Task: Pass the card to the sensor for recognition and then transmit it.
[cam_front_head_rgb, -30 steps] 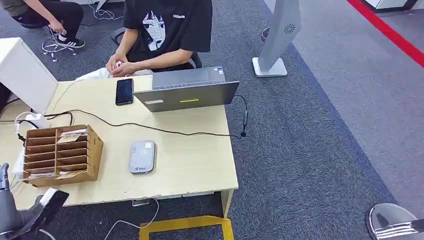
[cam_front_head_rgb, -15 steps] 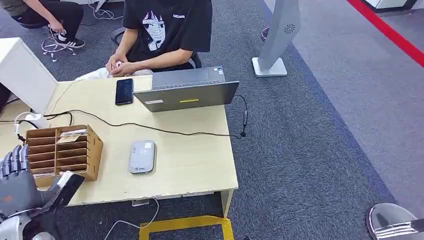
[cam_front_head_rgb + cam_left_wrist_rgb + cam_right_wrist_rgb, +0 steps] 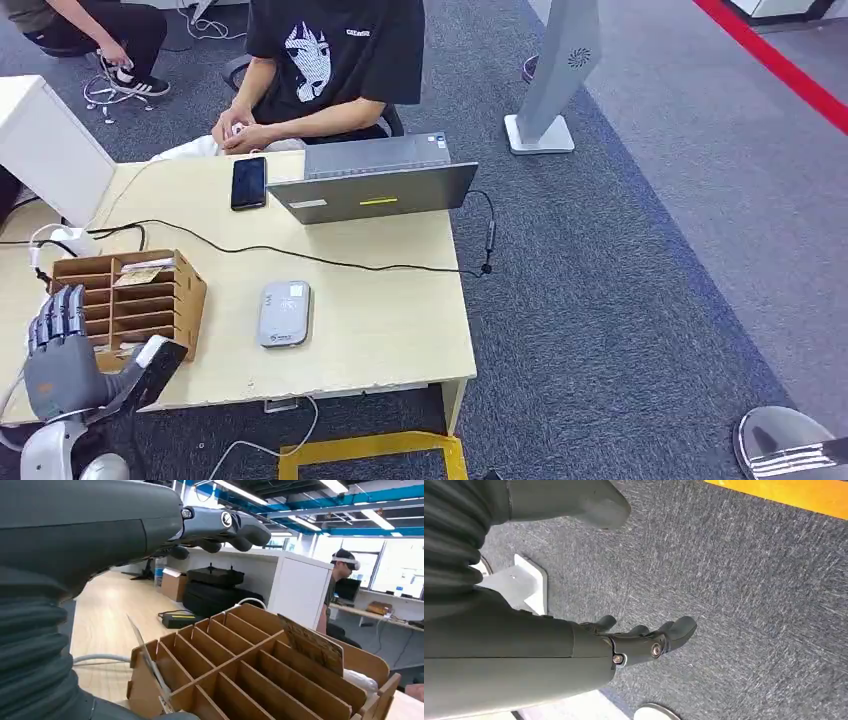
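While the left hand (image 3: 62,358) hovers at the near left corner of the table (image 3: 380,330), its fingers (image 3: 58,312) are spread and straight, holding nothing, just in front of the one wooden slotted rack (image 3: 128,305). Two cards show in the rack's slots in the head view (a brownish one (image 3: 138,275) near the top and a pale one (image 3: 150,667) at the near edge, seen close in the left wrist view). One grey card sensor (image 3: 284,313) lies flat right of the rack, apart from it. One phone (image 3: 248,183) and one laptop (image 3: 372,185) sit at the far side, before a seated person (image 3: 330,65). The right hand (image 3: 644,640) hangs over carpet, fingers loosely apart, empty.
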You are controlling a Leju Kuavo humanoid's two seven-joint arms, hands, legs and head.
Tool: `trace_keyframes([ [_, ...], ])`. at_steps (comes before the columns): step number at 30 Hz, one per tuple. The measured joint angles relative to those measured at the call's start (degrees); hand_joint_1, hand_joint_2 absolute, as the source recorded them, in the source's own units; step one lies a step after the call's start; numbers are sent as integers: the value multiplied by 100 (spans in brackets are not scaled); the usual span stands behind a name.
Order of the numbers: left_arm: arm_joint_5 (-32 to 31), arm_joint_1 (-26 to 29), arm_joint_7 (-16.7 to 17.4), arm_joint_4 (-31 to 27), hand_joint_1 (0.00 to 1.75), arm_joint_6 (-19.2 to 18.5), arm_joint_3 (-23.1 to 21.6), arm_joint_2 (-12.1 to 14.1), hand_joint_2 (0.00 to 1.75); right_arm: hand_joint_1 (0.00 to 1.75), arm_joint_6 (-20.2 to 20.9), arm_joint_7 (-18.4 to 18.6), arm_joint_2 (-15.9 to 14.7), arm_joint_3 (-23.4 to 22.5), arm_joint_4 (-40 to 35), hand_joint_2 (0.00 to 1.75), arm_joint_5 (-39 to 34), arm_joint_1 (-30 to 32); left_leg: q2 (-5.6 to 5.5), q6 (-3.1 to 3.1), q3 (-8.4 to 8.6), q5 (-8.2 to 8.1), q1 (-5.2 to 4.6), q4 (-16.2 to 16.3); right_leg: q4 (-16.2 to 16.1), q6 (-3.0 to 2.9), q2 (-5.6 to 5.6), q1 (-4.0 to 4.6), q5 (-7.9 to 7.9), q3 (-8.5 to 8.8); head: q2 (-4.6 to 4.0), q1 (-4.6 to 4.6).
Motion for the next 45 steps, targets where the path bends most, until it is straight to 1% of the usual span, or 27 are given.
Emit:
trace_keyframes([
  [12, 116, 7, 24, 7, 0, -4, -81, -13, 175, 0, -13, -41, 0, 0, 0, 175, -52, 3, 0, 0, 0, 0, 0, 0, 0, 0, 0, 0, 0, 1, 0, 0],
  [15, 254, 25, -145, -24, 0, 68, -98, -28, 175, 0, -37, -46, 0, 0, -2, 175, -52, 3, 0, 0, 1, 0, 0, 0, 0, 0, 0, 0, 0, 1, 0, 0],
  [17, 326, 53, -312, -133, 0, 92, -157, -44, 175, 0, -52, -46, 0, 0, 0, 175, -57, 4, 0, 0, 0, 0, 0, 1, 0, 0, 0, 0, 0, 1, 0, 0],
  [20, 321, 55, -402, -385, 0, 120, -289, -70, 175, 0, -55, -44, 0, 0, -2, 175, -44, 3, -1, 0, 0, 0, 0, 1, 0, 0, -1, 0, 0, 1, 0, 0],
  [26, 282, 37, -505, -955, 0, 146, -562, -111, 175, 0, -55, -28, 2, 0, -2, 175, -39, 0, 0, 0, 0, 0, -1, 2, 0, 0, -1, 0, 0, 0, 0, 0],
  [30, 199, 24, -531, -1219, 0, 107, -815, -133, 175, 0, -55, -26, 20, 0, -4, 175, -44, -3, -1, 0, 0, 0, -1, 1, 0, 0, -1, 0, 0, 0, 0, 0],
  [34, 144, 23, -417, -1263, 0, 66, -1080, -131, 175, 0, -52, -26, 24, 0, -9, 175, -44, -5, -1, 0, 0, 0, 0, 1, 0, 0, 0, 0, 0, 0, 0, 0],
  [39, 188, 62, -271, -1217, 0, -24, -1193, -107, 175, 0, -52, -33, 26, 0, -9, 175, -57, -3, 0, 0, -1, 0, 0, 1, 0, 0, -1, 0, 0, 0, 0, 0],
  [42, 98, 108, -85, -1091, 0, -26, -1198, -22, 175, 0, -52, -48, 26, 0, -9, 175, -85, 4, 0, 0, -1, 0, 0, 0, 0, 0, 1, 0, 0, 0, 0, 0],
  [44, -127, 114, 149, -961, 0, 9, -1191, 79, 175, 0, -55, -48, 26, 0, -9, 175, -96, 6, 0, 0, -1, 0, 0, 0, 0, 0, 0, 0, 0, 0, 0, 0],
  [45, -181, 115, 209, -907, 0, 11, -1178, 136, 175, 0, -57, -48, 26, 0, -9, 175, -103, 7, 1, 0, -1, 0, 1, -1, 0, 0, 1, 0, 0, -1, 0, 0],
])
